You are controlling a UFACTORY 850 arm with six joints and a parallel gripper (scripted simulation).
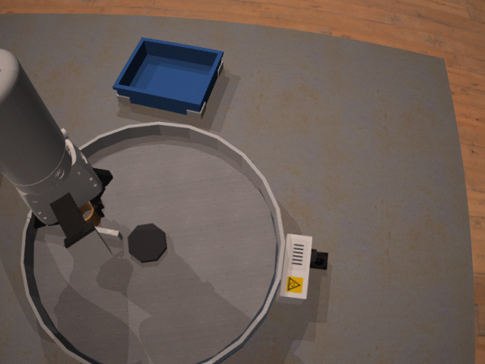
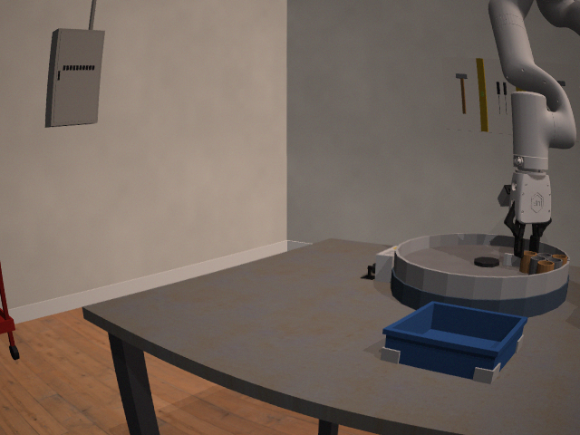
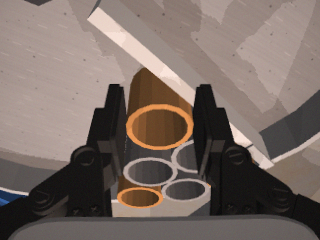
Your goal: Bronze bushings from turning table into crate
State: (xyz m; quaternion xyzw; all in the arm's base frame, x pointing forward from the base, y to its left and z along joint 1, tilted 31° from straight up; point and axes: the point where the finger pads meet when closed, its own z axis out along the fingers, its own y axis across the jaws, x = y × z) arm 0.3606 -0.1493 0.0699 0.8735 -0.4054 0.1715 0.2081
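My gripper (image 3: 159,103) is down inside the round turning table (image 1: 152,243), at its left side, shut on an upright bronze bushing (image 3: 159,127). That bushing also shows in the top view (image 1: 89,211) and the exterior view (image 2: 526,261). Right behind it stand grey steel bushings (image 3: 151,172) (image 3: 184,190) and another bronze bushing (image 3: 140,196), packed close together. In the exterior view one more bronze bushing (image 2: 545,265) and steel ones (image 2: 535,263) stand beside it. The blue crate (image 1: 169,75) sits on the table beyond the turning table; nothing shows inside it.
The turning table has a raised white rim (image 1: 250,168), a black hub (image 1: 147,242) at its centre and a thin white bar (image 1: 107,232) near my fingers. A white control box (image 1: 295,265) with a yellow label stands at its right edge.
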